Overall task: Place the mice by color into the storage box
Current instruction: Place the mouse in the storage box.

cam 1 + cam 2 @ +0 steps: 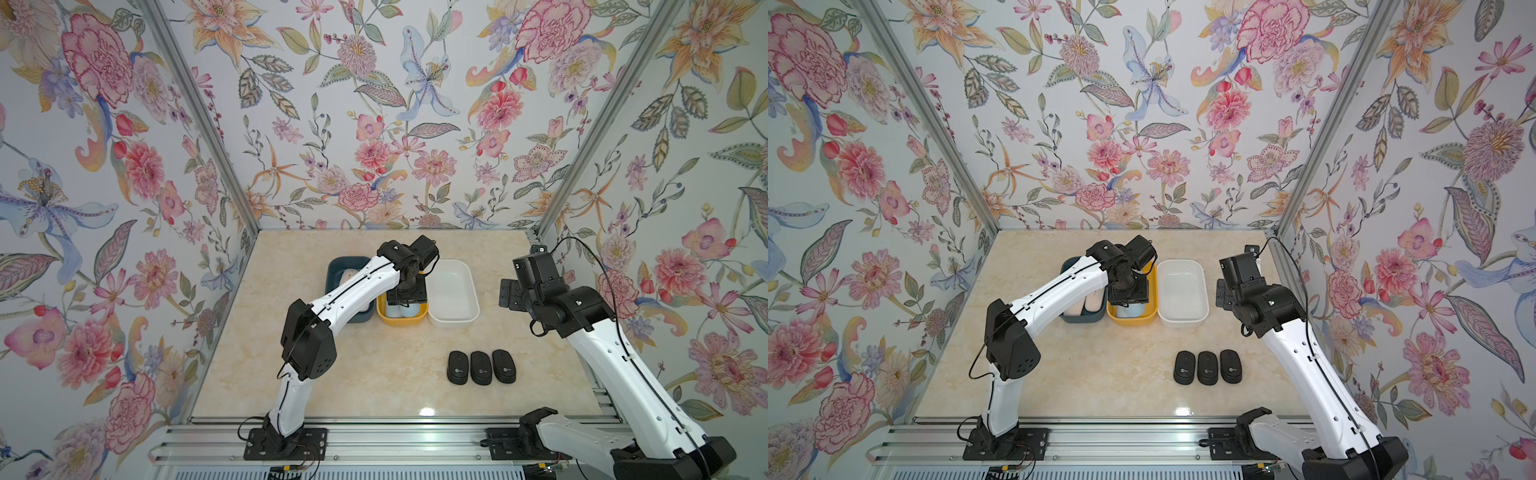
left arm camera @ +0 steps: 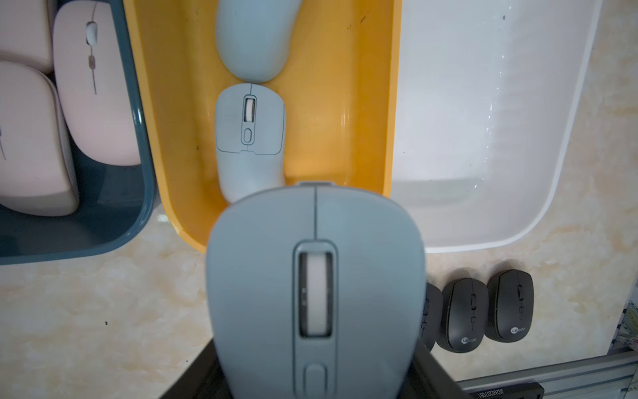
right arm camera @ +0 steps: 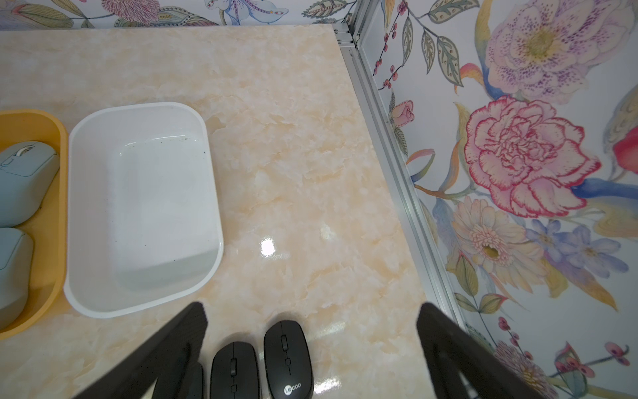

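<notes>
Leftmost, the teal bin [image 2: 69, 235]: a rounded rectangle in smooth plastic. It contains three pink mice [image 2: 96, 86], flat, pale, matte long ovals packed side by side (one is cut off by the edge of the left wrist view).

Just beside it is the yellow bin [image 2: 338, 86], the same rounded shape, glossy inside. It contains two light blue mice [image 2: 250, 138], humped and matte, lying end to end and touching. The left pincer [image 1: 406, 296] hangs over this bin, pointing down, clamped on the sides of a third light blue mouse [image 2: 314, 286]. That mouse has its white scroll wheel up and sits above the bin, not among the other two.

Close beside the yellow bin is the white bin [image 3: 155, 207], glossy. Bin count: three, in one row towards the back of the worktop [image 1: 332, 374] (beige marble pattern, shiny).

Nearer the front and further right are three black mice [image 1: 481, 368]. They are short matte ovals, each with a round white logo, lying side by side in a tight row on the worktop, outside all bins.

The right pincer [image 3: 312, 311] has its jaws spread wide and grips nothing; it hangs in the air to the right of the white bin.
</notes>
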Robot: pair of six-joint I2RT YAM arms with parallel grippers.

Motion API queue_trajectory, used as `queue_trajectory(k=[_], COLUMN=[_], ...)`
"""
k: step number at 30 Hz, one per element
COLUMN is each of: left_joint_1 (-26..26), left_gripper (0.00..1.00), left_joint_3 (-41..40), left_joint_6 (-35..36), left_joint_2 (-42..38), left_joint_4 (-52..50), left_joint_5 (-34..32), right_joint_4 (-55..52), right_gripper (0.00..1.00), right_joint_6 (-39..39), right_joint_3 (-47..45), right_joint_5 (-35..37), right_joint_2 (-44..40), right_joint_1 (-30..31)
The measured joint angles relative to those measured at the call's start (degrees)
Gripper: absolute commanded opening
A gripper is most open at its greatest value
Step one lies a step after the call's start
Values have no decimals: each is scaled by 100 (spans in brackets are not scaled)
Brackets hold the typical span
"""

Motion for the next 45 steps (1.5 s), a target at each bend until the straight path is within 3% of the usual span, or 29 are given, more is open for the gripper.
queue_trajectory(k=[11, 22, 32, 39, 45], left_joint_1=[474, 579, 577, 577, 577], left_gripper=[54, 55, 56, 68, 72], left_joint_3=[885, 1718, 1751, 1751, 1746], left_joint_6=[531, 837, 1025, 1095, 1108], left_joint_2=[1325, 2223, 2441, 2439, 2435], left_joint_4=[-33, -22, -2, -2, 0], left_joint_5=[173, 374, 509, 516, 509], right_joint_4=[-118, -542, -857, -946, -962], right_gripper=[98, 97, 95, 95, 95], right_joint_6=[-24, 9, 278, 389, 413], right_joint_3=[0, 0, 0, 0, -2], right_joint_5=[90, 101, 33, -9, -31], right_joint_2=[-48, -431, -614, -662, -710], right_joint_1=[0, 0, 31, 83, 98])
